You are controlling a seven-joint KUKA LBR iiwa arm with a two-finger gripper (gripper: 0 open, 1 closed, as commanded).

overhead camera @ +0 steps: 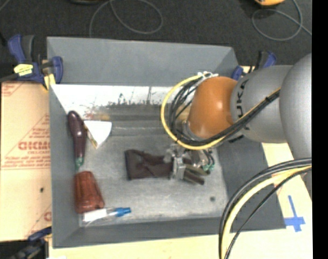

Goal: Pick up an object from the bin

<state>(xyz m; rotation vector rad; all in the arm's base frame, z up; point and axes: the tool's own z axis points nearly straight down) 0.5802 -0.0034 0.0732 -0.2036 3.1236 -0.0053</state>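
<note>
Brown crumpled rag lies mid-bin, its right end at my pincer, perhaps touching it. From there its long axis runs leftward. Whether my pincer is clenched or released I cannot tell. The bin floor around is bare. A purple eggplant, a red ribbed piece and a blue-capped pen sit well apart, leftward.

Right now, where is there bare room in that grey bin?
Bare floor lies between the dark brown crumpled cloth and the grey bin's near wall, and above the cloth toward the far wall. The left side is crowded: purple toy eggplant, white paper scrap, red-brown ribbed piece, blue-capped clear pen. The hand crowds the right.
</note>
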